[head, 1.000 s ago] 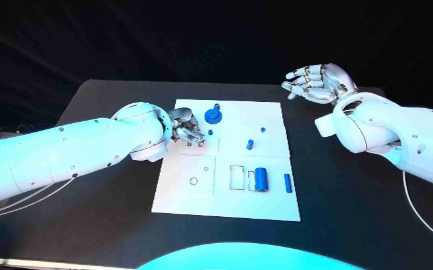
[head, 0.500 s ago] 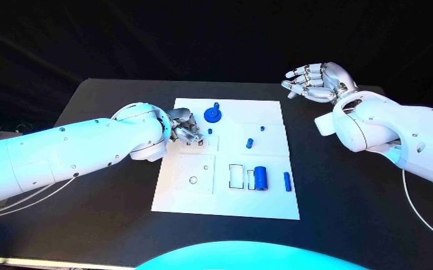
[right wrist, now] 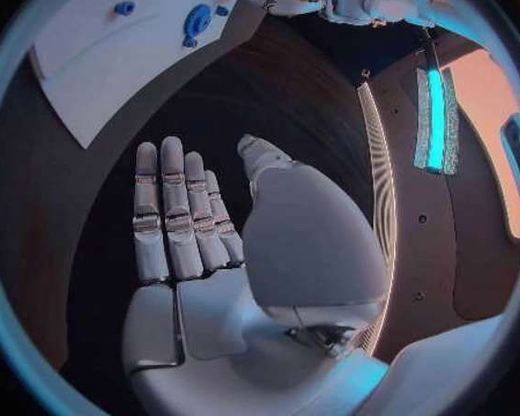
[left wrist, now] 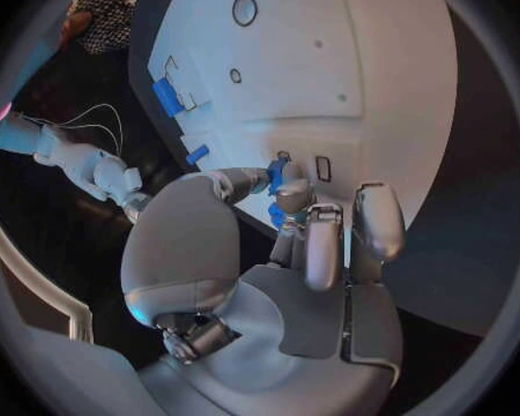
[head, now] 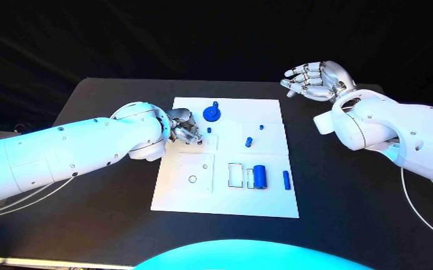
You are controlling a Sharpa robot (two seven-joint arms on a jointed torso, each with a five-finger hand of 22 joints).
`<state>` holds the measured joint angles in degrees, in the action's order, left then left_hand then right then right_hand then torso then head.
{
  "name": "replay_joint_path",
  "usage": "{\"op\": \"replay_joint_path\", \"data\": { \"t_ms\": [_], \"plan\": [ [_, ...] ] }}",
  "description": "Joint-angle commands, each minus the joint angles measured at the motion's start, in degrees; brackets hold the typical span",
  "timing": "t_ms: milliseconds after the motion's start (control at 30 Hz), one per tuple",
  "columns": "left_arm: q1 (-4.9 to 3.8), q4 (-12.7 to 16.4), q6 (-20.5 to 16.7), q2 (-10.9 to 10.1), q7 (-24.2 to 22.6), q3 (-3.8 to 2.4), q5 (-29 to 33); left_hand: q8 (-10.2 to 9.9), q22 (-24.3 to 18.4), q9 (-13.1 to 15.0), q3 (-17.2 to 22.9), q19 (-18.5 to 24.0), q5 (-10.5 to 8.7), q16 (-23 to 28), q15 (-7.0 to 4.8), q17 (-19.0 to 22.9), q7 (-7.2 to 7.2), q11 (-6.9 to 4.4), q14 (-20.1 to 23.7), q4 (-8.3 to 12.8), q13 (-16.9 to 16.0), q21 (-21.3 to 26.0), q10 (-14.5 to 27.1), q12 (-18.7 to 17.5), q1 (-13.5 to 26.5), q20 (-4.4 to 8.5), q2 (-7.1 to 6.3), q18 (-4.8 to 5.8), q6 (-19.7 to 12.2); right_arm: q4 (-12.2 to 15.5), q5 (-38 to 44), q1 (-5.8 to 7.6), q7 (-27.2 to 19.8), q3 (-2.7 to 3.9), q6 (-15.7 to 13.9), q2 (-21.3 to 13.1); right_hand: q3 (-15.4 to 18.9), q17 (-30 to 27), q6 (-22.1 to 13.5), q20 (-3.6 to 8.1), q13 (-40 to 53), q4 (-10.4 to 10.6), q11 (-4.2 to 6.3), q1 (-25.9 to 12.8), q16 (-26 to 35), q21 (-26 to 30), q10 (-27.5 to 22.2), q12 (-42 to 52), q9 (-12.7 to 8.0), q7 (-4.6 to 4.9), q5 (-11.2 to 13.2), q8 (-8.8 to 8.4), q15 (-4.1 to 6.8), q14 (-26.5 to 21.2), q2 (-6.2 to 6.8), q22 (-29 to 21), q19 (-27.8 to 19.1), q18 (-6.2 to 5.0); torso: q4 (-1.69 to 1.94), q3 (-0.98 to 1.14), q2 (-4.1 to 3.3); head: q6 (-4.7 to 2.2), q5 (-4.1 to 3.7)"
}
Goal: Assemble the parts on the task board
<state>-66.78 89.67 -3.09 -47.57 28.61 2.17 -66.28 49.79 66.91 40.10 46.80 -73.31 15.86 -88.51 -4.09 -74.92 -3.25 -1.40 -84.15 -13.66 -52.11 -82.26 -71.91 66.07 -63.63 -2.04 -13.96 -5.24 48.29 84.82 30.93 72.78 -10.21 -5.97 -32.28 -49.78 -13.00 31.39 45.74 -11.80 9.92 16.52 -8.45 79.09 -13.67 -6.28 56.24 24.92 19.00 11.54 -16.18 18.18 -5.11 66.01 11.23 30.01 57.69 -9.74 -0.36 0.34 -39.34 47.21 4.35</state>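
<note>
The white task board (head: 226, 189) lies mid-table. My left hand (head: 185, 129) hovers over its left side near the far end. It pinches a small blue part (left wrist: 278, 170) between thumb and a finger, just above a slot in the board (left wrist: 329, 65). A round blue part (head: 213, 115) stands near the far edge. A blue peg (head: 261, 128) and a small blue piece (head: 249, 142) stand mid-board. A blue cylinder (head: 261, 177) and a slim blue bar (head: 287, 180) lie toward the near right. My right hand (head: 314, 81) hangs open beyond the board's right far corner, its fingers (right wrist: 173, 213) straight and holding nothing.
A raised white square with a ring hole (head: 192, 179) sits at the board's near left. Bare black table (head: 351, 207) surrounds the board. In the right wrist view the board (right wrist: 87, 74) and the round blue part (right wrist: 196, 18) lie ahead of the palm.
</note>
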Motion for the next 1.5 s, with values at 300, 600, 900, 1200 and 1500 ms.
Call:
{"op": "replay_joint_path", "data": {
  "t_ms": [300, 600, 900, 1200, 1500],
  "plan": [
    [0.05, 0.11, 2.25, 0.12, -0.21, 0.02, 0.5, 0.22, 0.0, -0.02, 11.96, -0.29, 0.36, -0.22, -0.43, -11.92, 0.48, -0.01, -4.94, 12.3, 0.06, -0.25, -0.17, -0.04, 0.01, -0.1, 0.52, 0.31, 0.78, 0.01, 0.12, -0.05, -0.39, 0.03, 0.67, 0.02, -0.12, -0.05, 0.24, 0.03, -0.05, -0.01, -0.04, -0.04, 0.12, 0.28, 0.25, -0.19, -0.05, 0.98, -0.15, -0.33, -0.17, -0.08, -0.31, -0.05, -0.27, -0.69, 0.0, 0.03, -0.03, 0.17, -0.05],
    [0.05, 0.09, 2.27, 0.1, -0.15, 0.0, 0.43, 0.22, 0.0, -0.02, 11.96, -0.29, 0.36, -0.22, -0.43, -11.92, 0.48, -0.01, -4.94, 12.3, 0.06, -0.25, -0.17, -0.04, 0.01, -0.1, 0.52, 0.31, 0.78, -0.03, 0.12, -0.05, -0.38, 0.02, 0.65, 0.06, -0.12, -0.05, 0.24, 0.03, -0.05, -0.01, -0.04, -0.04, 0.12, 0.28, 0.25, -0.19, -0.05, 0.98, -0.15, -0.33, -0.17, -0.08, -0.31, -0.05, -0.27, -0.69, -0.01, 0.0, -0.01, 0.26, -0.05],
    [0.05, 0.05, 2.43, 0.05, -0.12, -0.01, 0.28, 0.19, 0.07, -0.08, 12.07, -0.33, 0.33, -0.23, -0.44, -11.95, 0.49, -0.02, -4.95, 12.43, 0.12, -0.29, -0.14, -0.1, 0.02, -0.08, 0.53, 0.33, 0.79, -0.08, 0.12, -0.06, -0.37, 0.02, 0.66, 0.1, -0.08, -0.1, 0.26, 0.01, -0.23, -0.02, -0.04, -0.16, 0.27, 0.36, 0.3, -0.26, -0.09, 0.99, -0.15, -0.34, -0.19, -0.04, -0.36, -0.2, -0.26, -0.7, 0.0, 0.01, 0.0, 0.36, -0.07],
    [0.05, 0.09, 2.94, 0.0, -0.05, -0.03, -0.22, 0.16, 0.16, -0.13, 12.15, -0.38, 0.25, -0.21, -0.45, -11.89, 0.49, -0.03, -4.93, 12.55, 0.53, -0.32, 0.05, -0.37, -0.03, -0.06, 0.52, 0.35, 0.79, -0.11, 0.12, -0.07, -0.33, 0.02, 0.72, 0.12, -0.06, -0.12, 0.26, 0.0, -0.31, -0.03, -0.05, -0.2, 0.34, 0.4, 0.31, -0.3, -0.11, 1.0, -0.15, -0.35, -0.2, -0.05, -0.37, -0.27, -0.26, -0.7, -0.05, 0.03, -0.05, 0.48, -0.13],
    [0.05, 0.1, 3.57, -0.01, 0.01, -0.05, -0.54, 0.11, 0.15, -0.18, 12.19, -0.36, 0.14, -0.21, -0.45, -11.9, 0.48, -0.03, -4.93, 12.66, 0.61, -0.33, 0.1, -0.42, -0.08, -0.05, 0.49, 0.34, 0.77, -0.13, 0.12, -0.07, -0.3, 0.02, 0.77, 0.17, -0.05, -0.14, 0.26, -0.02, -0.38, -0.02, -0.06, -0.24, 0.41, 0.44, 0.32, -0.33, -0.13, 1.0, -0.14, -0.36, -0.21, -0.06, -0.38, -0.34, -0.28, -0.69, -0.01, 0.02, -0.02, 0.61, -0.18]
  ]
}}
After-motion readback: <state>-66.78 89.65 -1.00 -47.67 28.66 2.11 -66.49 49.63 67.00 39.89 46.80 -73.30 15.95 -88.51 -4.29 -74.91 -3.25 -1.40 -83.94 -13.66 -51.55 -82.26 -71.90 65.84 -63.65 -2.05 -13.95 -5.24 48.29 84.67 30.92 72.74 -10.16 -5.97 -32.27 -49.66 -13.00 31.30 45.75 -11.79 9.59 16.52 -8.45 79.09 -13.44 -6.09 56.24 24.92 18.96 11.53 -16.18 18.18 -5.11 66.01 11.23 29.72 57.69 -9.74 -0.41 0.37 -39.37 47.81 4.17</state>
